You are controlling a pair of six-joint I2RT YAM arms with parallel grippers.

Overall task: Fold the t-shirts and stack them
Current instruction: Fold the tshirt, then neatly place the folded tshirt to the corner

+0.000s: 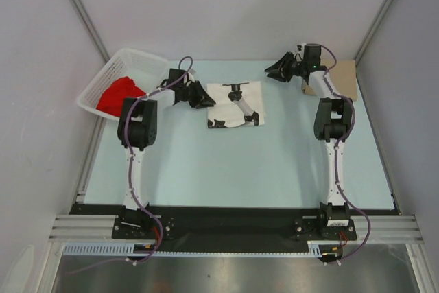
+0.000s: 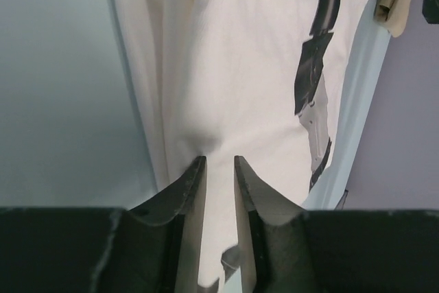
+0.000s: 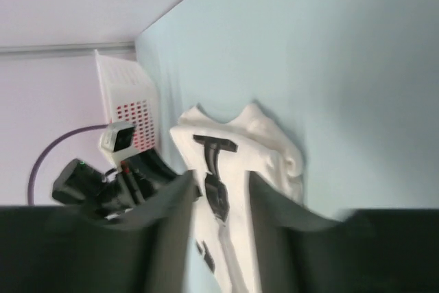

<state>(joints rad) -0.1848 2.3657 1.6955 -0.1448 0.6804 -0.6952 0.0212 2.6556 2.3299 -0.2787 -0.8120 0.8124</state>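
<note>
1. T-shirts are spread over three spots, well apart from one another.
2. The white t-shirt [image 1: 233, 104], with black printed marks, is laid folded in a rough square at the middle-back of the pale blue surface [image 1: 240, 169].
3. Its left edge is reached by the left jaws, carried on the left arm [image 1: 137, 125], which is bent in from the basket side.
4. In the left wrist view the left jaws are seen narrow, with white cloth seen through the gap between them and a pucker drawn up just ahead of the tips.
5. The right jaws, carried on the right arm [image 1: 334, 118], are held above the surface to the right of the white t-shirt and apart from it. They are seen parted, with nothing between them.
6. The red t-shirt [image 1: 120, 95] is bunched inside the white lattice basket [image 1: 140, 60], which is set at an angle in the back-left corner.
7. The tan t-shirt [image 1: 348, 79] is laid flat at the back right, partly hidden by the right arm.
</note>
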